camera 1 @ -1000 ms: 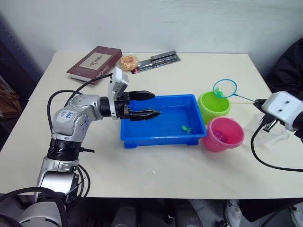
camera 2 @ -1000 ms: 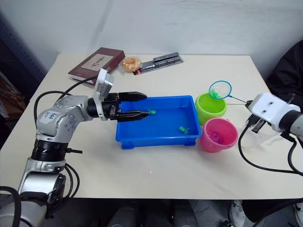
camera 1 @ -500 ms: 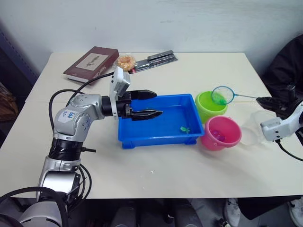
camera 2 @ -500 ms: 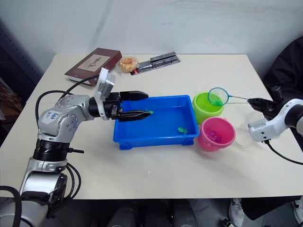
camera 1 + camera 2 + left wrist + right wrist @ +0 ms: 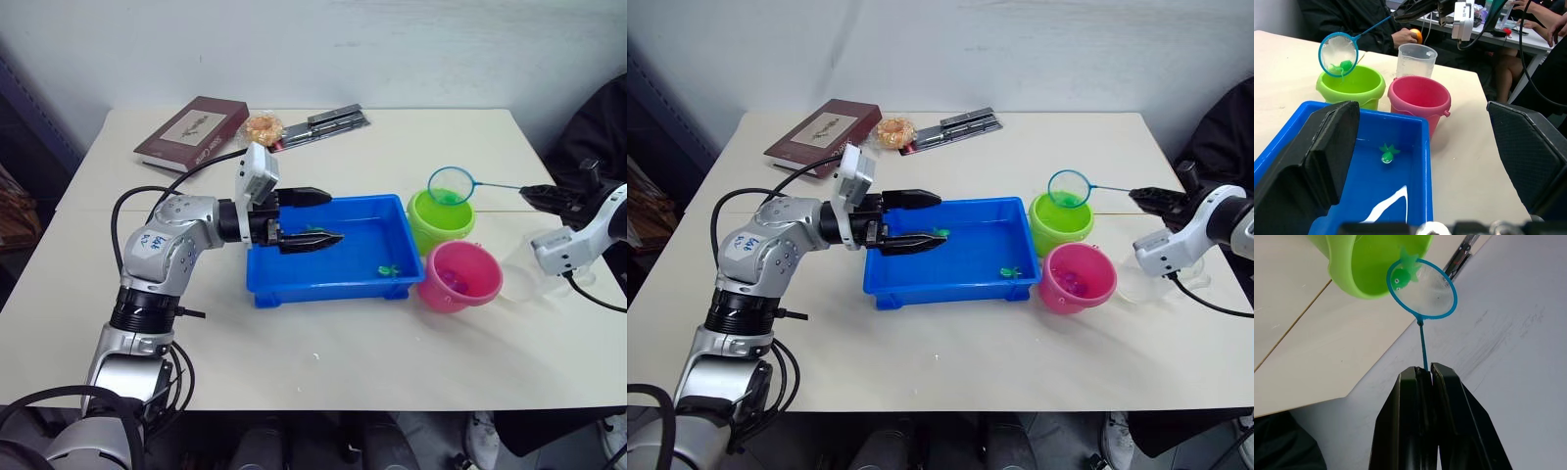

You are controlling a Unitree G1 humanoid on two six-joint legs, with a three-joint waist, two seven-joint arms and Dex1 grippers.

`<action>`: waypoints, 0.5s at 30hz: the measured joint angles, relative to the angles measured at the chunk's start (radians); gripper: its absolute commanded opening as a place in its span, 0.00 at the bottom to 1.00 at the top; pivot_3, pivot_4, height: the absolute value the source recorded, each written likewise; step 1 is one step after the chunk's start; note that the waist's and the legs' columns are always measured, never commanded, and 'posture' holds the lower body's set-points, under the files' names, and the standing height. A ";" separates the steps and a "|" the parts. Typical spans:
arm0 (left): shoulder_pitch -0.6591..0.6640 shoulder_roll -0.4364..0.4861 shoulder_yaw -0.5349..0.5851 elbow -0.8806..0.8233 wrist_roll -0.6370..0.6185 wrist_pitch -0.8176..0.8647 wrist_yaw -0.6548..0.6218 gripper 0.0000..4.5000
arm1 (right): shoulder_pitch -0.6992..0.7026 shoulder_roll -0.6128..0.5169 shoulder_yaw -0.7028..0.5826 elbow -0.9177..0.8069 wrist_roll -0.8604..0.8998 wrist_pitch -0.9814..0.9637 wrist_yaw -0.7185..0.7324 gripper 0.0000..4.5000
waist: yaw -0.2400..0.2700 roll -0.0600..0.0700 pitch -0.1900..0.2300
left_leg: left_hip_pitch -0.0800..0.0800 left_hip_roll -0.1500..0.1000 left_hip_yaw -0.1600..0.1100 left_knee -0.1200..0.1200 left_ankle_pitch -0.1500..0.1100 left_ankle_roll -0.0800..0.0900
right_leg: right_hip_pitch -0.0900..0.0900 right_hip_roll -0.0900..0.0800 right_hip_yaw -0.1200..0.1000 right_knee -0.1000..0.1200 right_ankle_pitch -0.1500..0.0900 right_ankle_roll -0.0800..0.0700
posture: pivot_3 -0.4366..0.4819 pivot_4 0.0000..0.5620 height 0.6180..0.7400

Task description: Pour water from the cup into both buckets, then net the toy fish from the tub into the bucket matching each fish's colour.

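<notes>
1. The two eye views are looking forward and down from the head over the whole surface point(image 5: 323, 362), a step back from it, and are sharing nearly the same scene.
2. The left wrist view is sitting low and close, facing along its jaws across the tub point(image 5: 1418, 161) toward both buckets point(image 5: 1419, 100).
3. The right wrist view is looking along its jaws up the net point(image 5: 1422, 289) handle at the green bucket point(image 5: 1361, 264), which all four views are sharing.

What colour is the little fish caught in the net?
Green, clearest in the right wrist view: the fish sits in the net.
</notes>
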 measured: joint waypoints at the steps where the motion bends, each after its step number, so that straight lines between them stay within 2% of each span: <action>1: 0.003 0.001 0.000 0.000 0.003 -0.001 0.000 0.99 | -0.006 0.002 0.018 0.006 -0.011 -0.003 0.000 0.00 | -0.001 0.000 0.000 | 0.000 0.000 0.000 0.000 0.000 0.000 | 0.000 0.000 0.000 0.000 0.000 0.000 | 0.48 0.27 1.00; 5: 0.004 0.005 0.000 0.000 0.004 -0.002 -0.002 0.99 | -0.028 0.019 0.068 0.028 -0.079 -0.025 -0.018 0.00 | -0.001 0.000 0.000 | 0.000 0.000 0.000 0.000 0.000 0.000 | 0.000 0.000 0.000 0.000 0.000 0.000 | 0.48 0.27 1.00; 15: 0.001 0.015 0.001 0.003 0.007 -0.014 -0.013 0.99 | -0.100 0.008 0.061 0.068 -0.098 -0.022 -0.056 0.00 | -0.002 0.002 0.000 | 0.000 0.001 0.000 0.000 0.000 0.000 | 0.000 0.000 0.000 0.001 0.000 0.000 | 0.48 0.27 1.00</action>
